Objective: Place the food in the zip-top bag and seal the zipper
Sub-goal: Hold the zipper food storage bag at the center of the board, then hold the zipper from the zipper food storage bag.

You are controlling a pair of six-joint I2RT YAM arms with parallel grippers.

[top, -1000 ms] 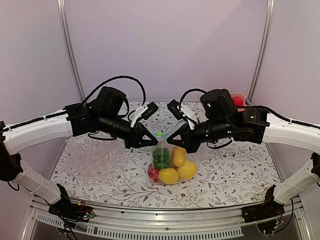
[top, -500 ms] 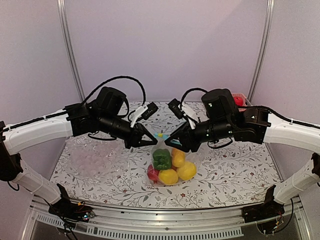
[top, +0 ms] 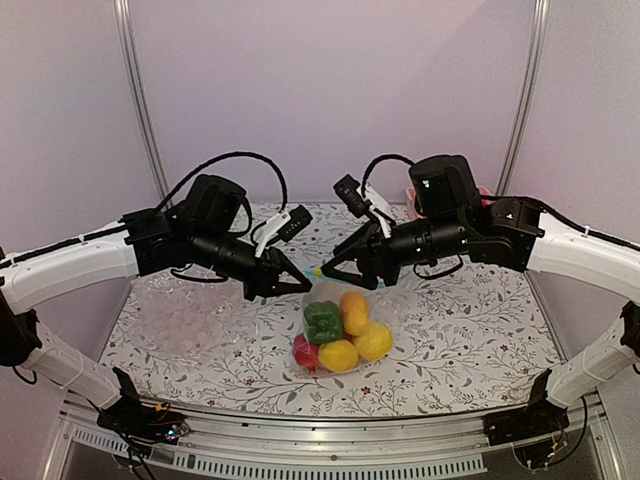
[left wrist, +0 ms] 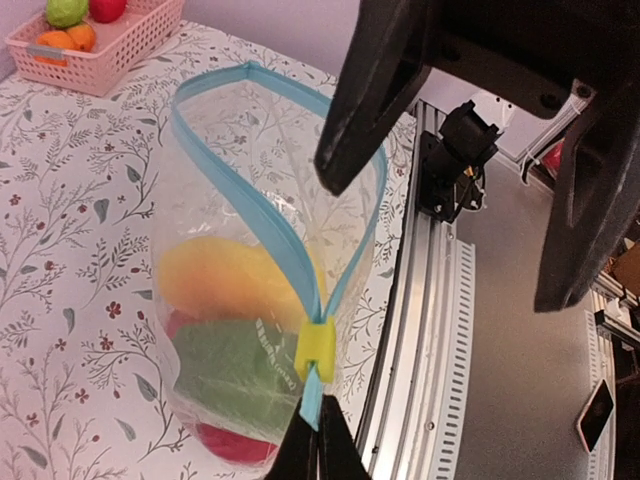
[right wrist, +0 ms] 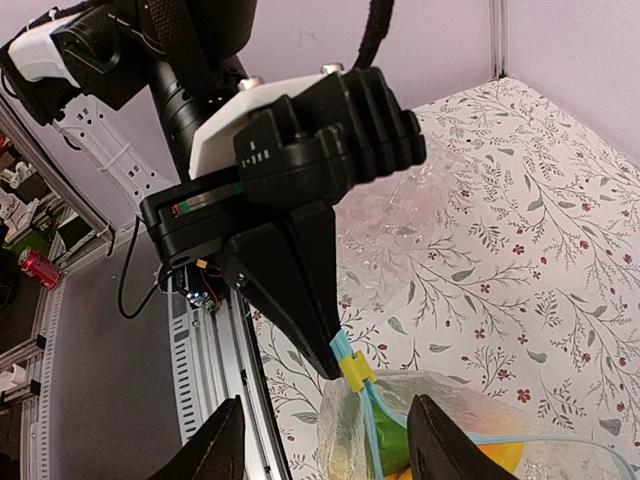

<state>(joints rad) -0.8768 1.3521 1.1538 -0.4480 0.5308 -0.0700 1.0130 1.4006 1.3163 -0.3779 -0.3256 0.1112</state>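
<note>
The clear zip-top bag [top: 352, 300] stands on the table with the food [top: 323, 322] inside: a green pepper, yellow and orange fruit, and something red. Its blue zipper [left wrist: 243, 200] gapes open in a loop. A yellow slider [left wrist: 318, 352] sits at the zipper's near end. My left gripper [left wrist: 318, 445] is shut on the strip's tip just behind the slider, as the top view also shows [top: 304, 283]. The right gripper [right wrist: 335, 452] is open and hovers over the bag's mouth [top: 350, 279], touching nothing. Its fingers [left wrist: 370, 90] loom above the bag.
A pink lattice basket [left wrist: 110, 45] with fruit sits at the far right corner of the table. Crinkled clear plastic [top: 180, 322] lies at the left. The metal rail of the table's front edge [top: 330, 440] runs close by the bag.
The right gripper opened, let go of the bag's mouth and lifted a little up. The left gripper closed fully on the zipper's end and stayed in place.
</note>
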